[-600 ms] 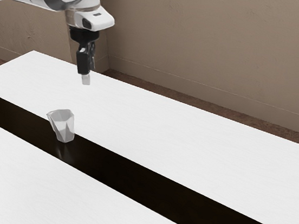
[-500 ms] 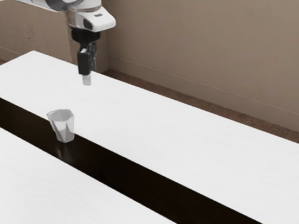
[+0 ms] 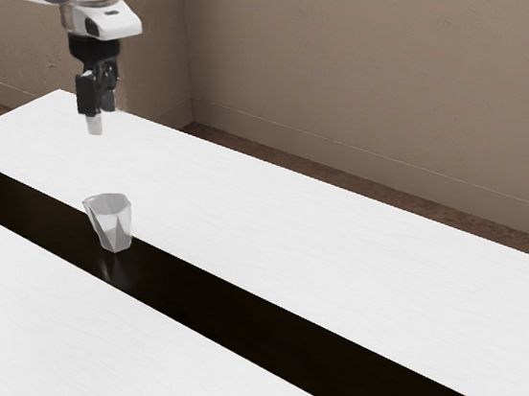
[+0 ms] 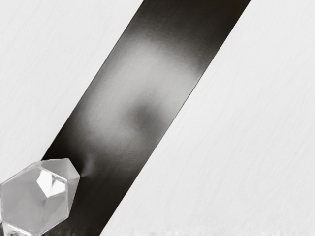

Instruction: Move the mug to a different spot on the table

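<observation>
Approaching the mug (image 3: 109, 220) well calls for centring the pincer (image 3: 93, 125) over its rim before a straight descent. The mug stands upright on the dark stripe (image 3: 231, 310) of the table (image 3: 337, 236), nearer than the pincer, slightly toward the exterior view's right, well below it. The pincer carries nothing; whether it is spread or pressed together cannot be told.

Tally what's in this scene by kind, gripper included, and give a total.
Mug: 1, grey and faceted, upright by the dark stripe
Table: 1, white with a dark stripe
Gripper: 1, black, above the table, apart from the mug
Total: 3
</observation>
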Tool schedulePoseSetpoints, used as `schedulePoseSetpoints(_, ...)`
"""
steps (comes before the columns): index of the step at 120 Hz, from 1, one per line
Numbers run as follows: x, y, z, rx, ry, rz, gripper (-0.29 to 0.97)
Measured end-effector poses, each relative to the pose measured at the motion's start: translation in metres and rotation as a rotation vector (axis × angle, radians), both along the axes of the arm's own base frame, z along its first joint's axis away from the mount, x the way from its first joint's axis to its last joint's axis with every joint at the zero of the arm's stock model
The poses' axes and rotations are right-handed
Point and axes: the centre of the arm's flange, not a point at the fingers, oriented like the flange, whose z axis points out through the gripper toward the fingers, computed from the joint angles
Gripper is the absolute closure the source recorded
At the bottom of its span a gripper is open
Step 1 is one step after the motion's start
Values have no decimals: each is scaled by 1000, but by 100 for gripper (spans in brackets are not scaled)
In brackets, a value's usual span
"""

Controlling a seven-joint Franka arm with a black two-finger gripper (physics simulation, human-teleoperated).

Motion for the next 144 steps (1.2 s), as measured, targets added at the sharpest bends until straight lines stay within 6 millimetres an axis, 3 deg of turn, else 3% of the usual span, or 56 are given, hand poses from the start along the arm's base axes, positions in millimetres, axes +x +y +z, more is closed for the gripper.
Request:
schedulePoseSetpoints(21, -7, 97, -29, -15, 49, 35, 0)
schedulePoseSetpoints(28, -5, 116, -41, -12, 57, 21, 0)
schedulePoseSetpoints(48, 24, 117, -84, -8, 65, -102, 0)
schedulePoseSetpoints(69, 33, 158, -122, -93, 21, -143, 0)
schedulePoseSetpoints(88, 49, 170, -164, -154, 0, -231, 2)
schedulePoseSetpoints(106, 51, 183, -191, -183, -20, -283, 8)
schedulePoseSetpoints(122, 50, 182, -224, -229, -19, -314, 10)
schedulePoseSetpoints(144, 51, 189, -242, -232, -51, -344, 10)
